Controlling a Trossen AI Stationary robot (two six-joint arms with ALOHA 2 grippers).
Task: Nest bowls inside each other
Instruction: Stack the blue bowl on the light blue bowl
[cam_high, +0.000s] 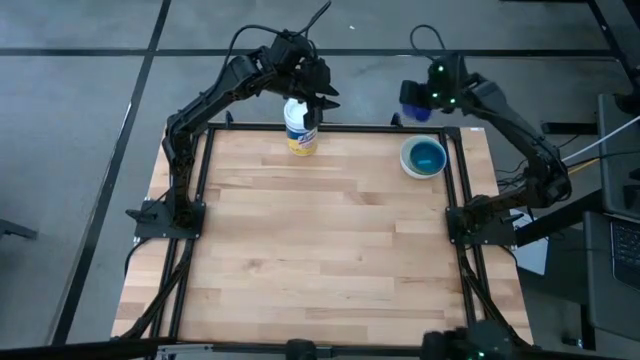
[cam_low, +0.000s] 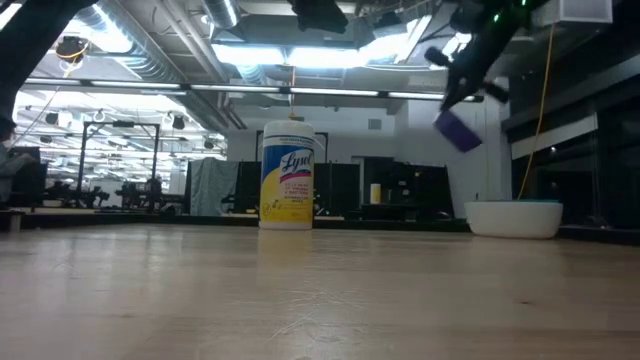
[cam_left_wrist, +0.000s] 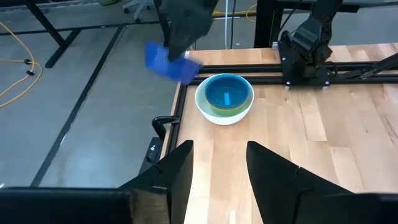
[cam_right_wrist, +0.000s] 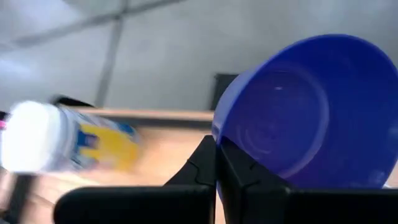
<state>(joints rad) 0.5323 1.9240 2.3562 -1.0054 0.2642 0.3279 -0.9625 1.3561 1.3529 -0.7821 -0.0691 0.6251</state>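
A dark blue bowl (cam_right_wrist: 311, 112) hangs in the air past the table's far right edge, with my right gripper (cam_high: 425, 97) shut on it. Below and nearer, a white bowl (cam_left_wrist: 219, 114) stands on its base on the table. A green bowl (cam_left_wrist: 239, 106) and a teal bowl (cam_left_wrist: 225, 93) are nested inside it. My left gripper (cam_left_wrist: 219, 149) is open and holds nothing. It hovers above the white canister with the yellow label (cam_high: 300, 128) at the far edge's middle. My right gripper pinches the dark blue bowl's rim (cam_right_wrist: 219, 134) between its two fingers, at the side of the bowl nearest the wrist. The fingers slant downward from above. The bowl is lifted clear of the table and tilted (cam_low: 458, 130), its hollow facing back toward the wrist.
The canister (cam_low: 287, 175) stands upright near the table's far edge. Black frame rails (cam_high: 460, 180) run along the table's sides. The wooden tabletop (cam_high: 320, 250) nearer than the canister and the bowls is bare.
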